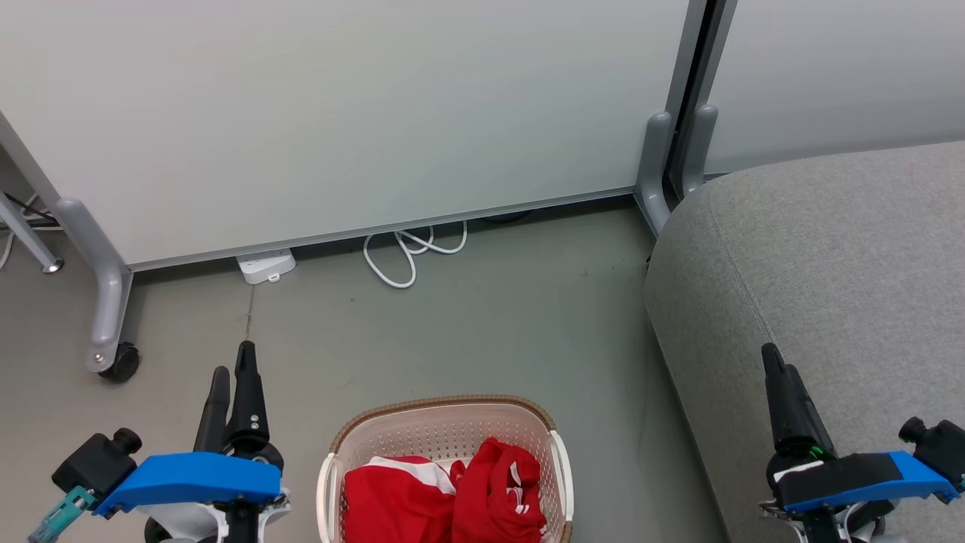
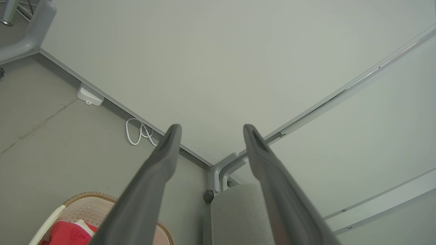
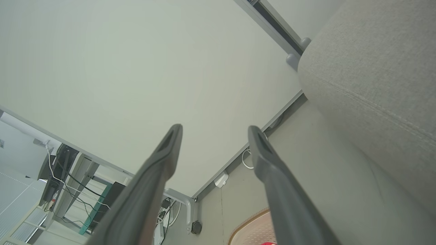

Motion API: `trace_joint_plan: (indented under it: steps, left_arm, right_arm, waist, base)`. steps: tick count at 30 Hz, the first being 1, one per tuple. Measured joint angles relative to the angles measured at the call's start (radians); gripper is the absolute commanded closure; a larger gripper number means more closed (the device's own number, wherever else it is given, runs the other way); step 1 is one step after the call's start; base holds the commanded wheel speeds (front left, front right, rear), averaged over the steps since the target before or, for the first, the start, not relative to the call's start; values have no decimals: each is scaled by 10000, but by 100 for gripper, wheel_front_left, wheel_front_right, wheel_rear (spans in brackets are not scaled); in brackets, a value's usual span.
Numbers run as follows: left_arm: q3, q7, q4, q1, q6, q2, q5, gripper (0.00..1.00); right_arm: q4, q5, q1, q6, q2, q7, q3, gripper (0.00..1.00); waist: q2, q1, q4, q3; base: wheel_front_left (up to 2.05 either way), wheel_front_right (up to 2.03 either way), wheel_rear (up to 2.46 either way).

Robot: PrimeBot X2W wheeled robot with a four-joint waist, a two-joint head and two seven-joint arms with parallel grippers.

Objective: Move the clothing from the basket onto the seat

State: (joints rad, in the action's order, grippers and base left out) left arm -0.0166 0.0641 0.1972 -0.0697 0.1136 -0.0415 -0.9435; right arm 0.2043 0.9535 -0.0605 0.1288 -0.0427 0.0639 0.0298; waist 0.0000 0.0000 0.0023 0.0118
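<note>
The cream basket (image 1: 445, 422) with a brown rim stands on the floor at the bottom middle of the head view. Bright-red clothing (image 1: 445, 494) with white trim lies bunched inside it. The grey seat (image 1: 829, 264) fills the right side. My left gripper (image 1: 232, 362) hovers left of the basket, open and empty. My right gripper (image 1: 773, 358) is over the seat's front edge, open in its wrist view with nothing between the fingers (image 3: 163, 160). The left wrist view catches the basket (image 2: 88, 207), a bit of red clothing (image 2: 66, 233) and the seat's corner (image 2: 238, 211).
A pale partition panel (image 1: 339, 113) on a castor leg (image 1: 113, 332) closes off the back. A white cable (image 1: 407, 253) and a white socket block (image 1: 265, 265) lie at its foot. Grey floor (image 1: 467, 324) stretches between the basket and the panel.
</note>
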Motion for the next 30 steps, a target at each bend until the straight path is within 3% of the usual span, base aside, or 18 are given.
trace_joint_plan:
  steps: [11,30]
  left_arm:
    - [389,345,-44,-4,-161,-15,1967,0]
    - [828,869,-25,-7,-253,-35,4381,0]
  right_arm:
    - [-25,-1795,1,2,-4,345,-213,0]
    - [67,-4119,10,2,-12,871,-405,0]
  waist:
    - [0,0,12,-1]
    - [0,0,53,-33]
  base:
    - [0,0,0]
    - [0,0,0]
